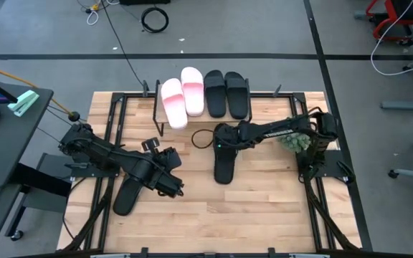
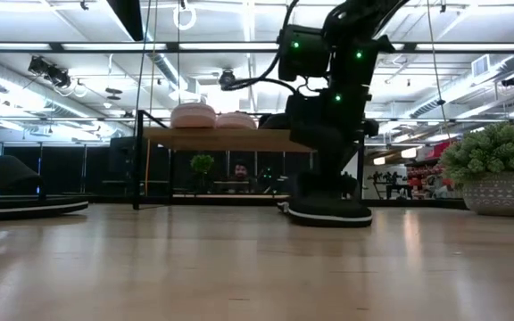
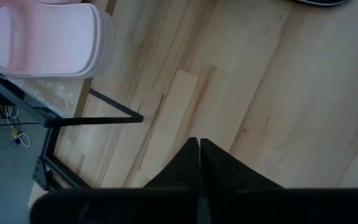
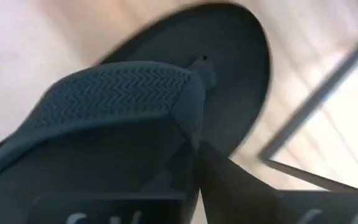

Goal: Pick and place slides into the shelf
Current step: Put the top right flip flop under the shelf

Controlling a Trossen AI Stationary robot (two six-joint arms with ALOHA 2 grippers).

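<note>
- The shelf [image 1: 192,107] stands at the far middle of the table [image 1: 264,208]: a light wood plank on a thin black frame.
- On its top lie four slides side by side: two pale pink slides [image 1: 183,94] with wide straps and two black slides [image 1: 226,92] beside them.
- In the low view the pink pair [image 2: 212,116] rests on the plank, with the lower level [image 2: 203,192] beneath it showing open.
- A fifth black slide [image 1: 224,165] lies flat on the table in front of the shelf, near the middle; its strap bears a fine zigzag ribbing [image 4: 117,87].
- The right gripper [image 1: 224,143] sits over this slide's strap; the right wrist view shows its dark fingers [image 4: 229,180] meeting at the strap's edge, though I cannot tell whether they truly pinch it.
- A sixth black slide [image 1: 126,195] lies on the table's left side, partly under the left arm.
- The left gripper [image 1: 174,188] hovers well above the table beside that slide; its fingers [image 3: 185,165] are pressed together with nothing between them.
- A small green potted plant [image 1: 292,140] stands at the right, close under the right arm.
- A dark cable loop [image 1: 201,137] sticks out from the right gripper, above the table.
</note>
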